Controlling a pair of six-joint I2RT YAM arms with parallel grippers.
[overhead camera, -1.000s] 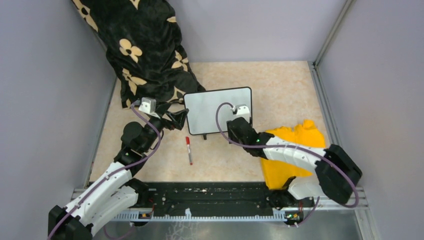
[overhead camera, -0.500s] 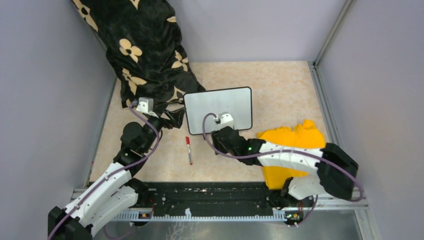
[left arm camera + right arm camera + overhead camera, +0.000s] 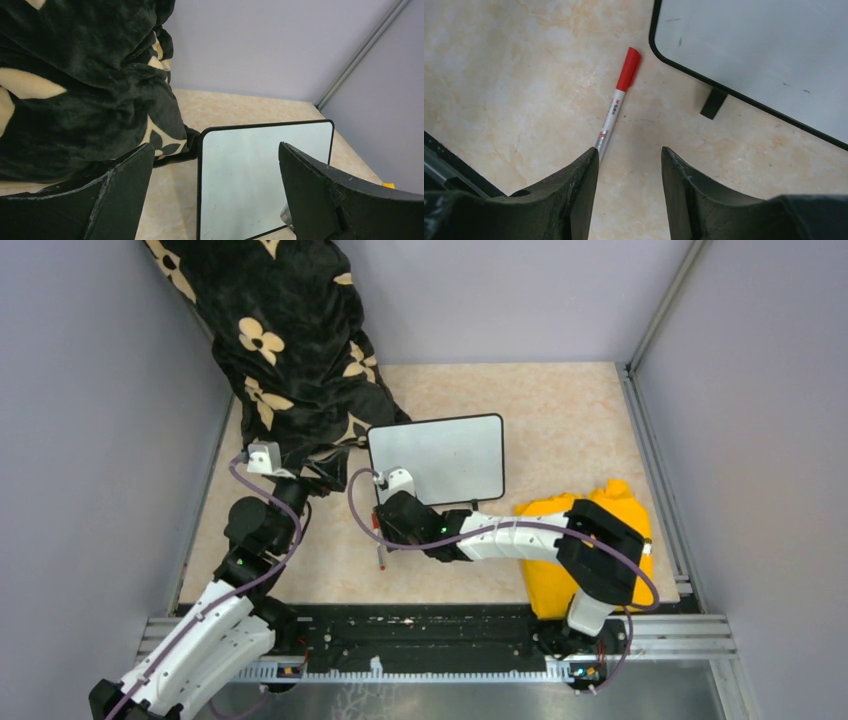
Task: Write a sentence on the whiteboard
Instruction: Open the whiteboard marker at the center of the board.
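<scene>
The whiteboard (image 3: 437, 460) stands at the table's middle, black-framed, on short feet. Its face (image 3: 260, 175) is blank, so the sentence is not in view. A marker (image 3: 611, 120) with a red cap lies on the table just left of the board's near corner (image 3: 764, 50). My right gripper (image 3: 629, 150) hovers over the marker's lower end, open, nothing between its fingers. The left fingertip (image 3: 591, 155) covers the marker's tail. From above, the right gripper (image 3: 382, 540) points down at the marker (image 3: 381, 560). My left gripper (image 3: 215, 147) is wide open and empty, left of the board.
A black blanket with cream flowers (image 3: 290, 340) hangs over the far left and touches the board's left corner. A yellow cloth (image 3: 615, 500) lies at the right under my right arm. Grey walls enclose the table, and a black rail (image 3: 430, 625) runs along the near edge.
My right arm swung left from the board's front edge to above the marker, its jaws narrowing a little. My left arm drew back leftward from the board's left edge.
</scene>
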